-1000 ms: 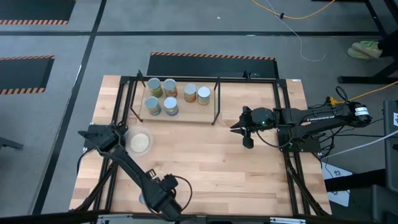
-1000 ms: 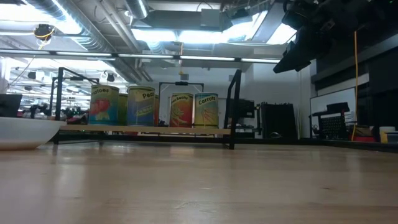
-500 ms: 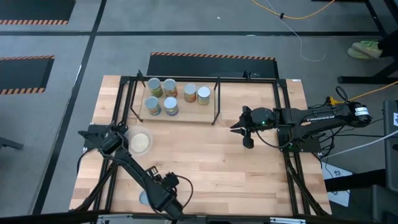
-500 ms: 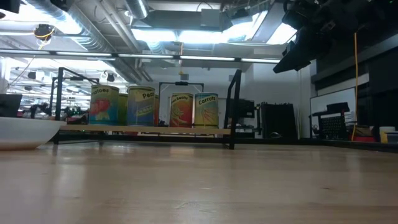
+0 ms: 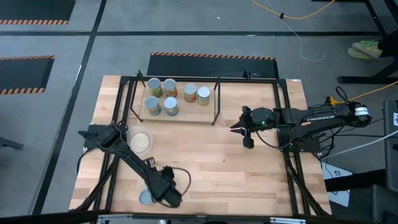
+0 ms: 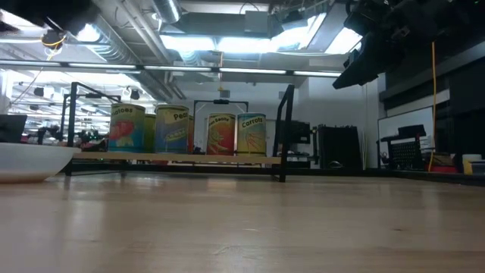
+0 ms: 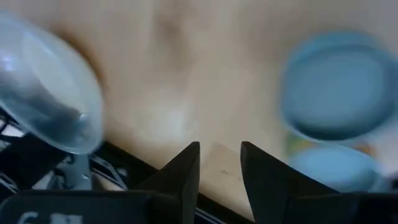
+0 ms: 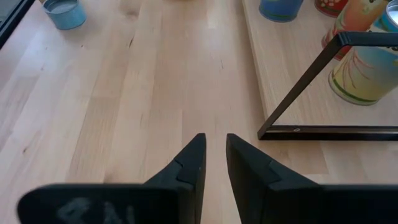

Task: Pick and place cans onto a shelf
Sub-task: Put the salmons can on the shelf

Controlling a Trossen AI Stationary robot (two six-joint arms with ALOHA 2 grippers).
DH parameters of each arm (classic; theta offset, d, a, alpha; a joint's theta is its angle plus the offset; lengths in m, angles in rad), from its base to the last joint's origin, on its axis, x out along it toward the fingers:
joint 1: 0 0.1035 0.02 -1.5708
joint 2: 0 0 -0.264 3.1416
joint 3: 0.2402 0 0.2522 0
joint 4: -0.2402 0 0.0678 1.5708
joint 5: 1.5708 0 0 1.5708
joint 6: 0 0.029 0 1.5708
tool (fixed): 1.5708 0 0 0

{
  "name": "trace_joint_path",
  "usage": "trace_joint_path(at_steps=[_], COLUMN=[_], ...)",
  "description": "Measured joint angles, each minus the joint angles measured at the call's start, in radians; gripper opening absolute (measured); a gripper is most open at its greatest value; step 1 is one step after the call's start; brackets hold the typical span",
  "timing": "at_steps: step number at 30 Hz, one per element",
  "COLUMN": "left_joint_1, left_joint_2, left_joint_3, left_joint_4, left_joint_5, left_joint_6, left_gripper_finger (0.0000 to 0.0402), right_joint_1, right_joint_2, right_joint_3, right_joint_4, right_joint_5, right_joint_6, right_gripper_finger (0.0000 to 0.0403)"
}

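Overhead view. The left gripper (image 5: 169,198) sits at the lower left of the frame, at the near table edge; its fingers are hidden beneath the dark wrist, and a grey-topped can (image 5: 145,197) shows just to its left, partly cut off by the arm. In the left wrist view the 2 dark fingers (image 7: 184,168) stand a narrow gap apart with nothing between them; the picture is heavily blurred, so a round blue-grey can top (image 7: 339,93) and a clear rounded object (image 7: 46,93) can only be made out as shapes.

The right gripper (image 5: 247,138) hangs right of centre, over bare tabletop (image 5: 205,155). In the right wrist view its tapered black fingers (image 8: 189,163) stand close together but apart, pinching nothing.

The shelf (image 5: 180,115), a pale wooden board in a thin black metal frame with upright posts, lies in the upper middle of the frame. On it stand 6 cans (image 5: 170,87): small cylinders with shiny round tops, in 2 rows at the left and 1 pair at the right. In the level view their labels are green, blue, orange and yellow; the lettering is too small to read with certainty.

A shallow pale round dish (image 5: 139,142) rests left of centre, in front of the shelf.
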Motion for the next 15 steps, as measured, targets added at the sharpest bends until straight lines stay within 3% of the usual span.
trace_joint_path(at_steps=[5,10,15], left_joint_1=[0.024,0.009,-0.013], left_joint_2=[-0.158,-0.303,-0.348], left_joint_3=[-0.202,-0.381,-0.476], left_joint_4=[0.147,0.493,0.698], left_joint_5=[0.019,0.042,0.044], left_joint_6=[-0.090,-0.231,-0.322], left_gripper_finger=[0.0108,0.0108,0.0107], right_joint_1=[0.000,0.000,-0.001], right_joint_2=[0.000,0.000,0.000], right_joint_3=[0.000,0.000,0.000], right_joint_4=[0.000,0.000,0.000], right_joint_5=[0.000,0.000,0.000], right_joint_6=[-0.004,-0.027,-0.026], right_gripper_finger=[0.0068,0.0068,0.0068])
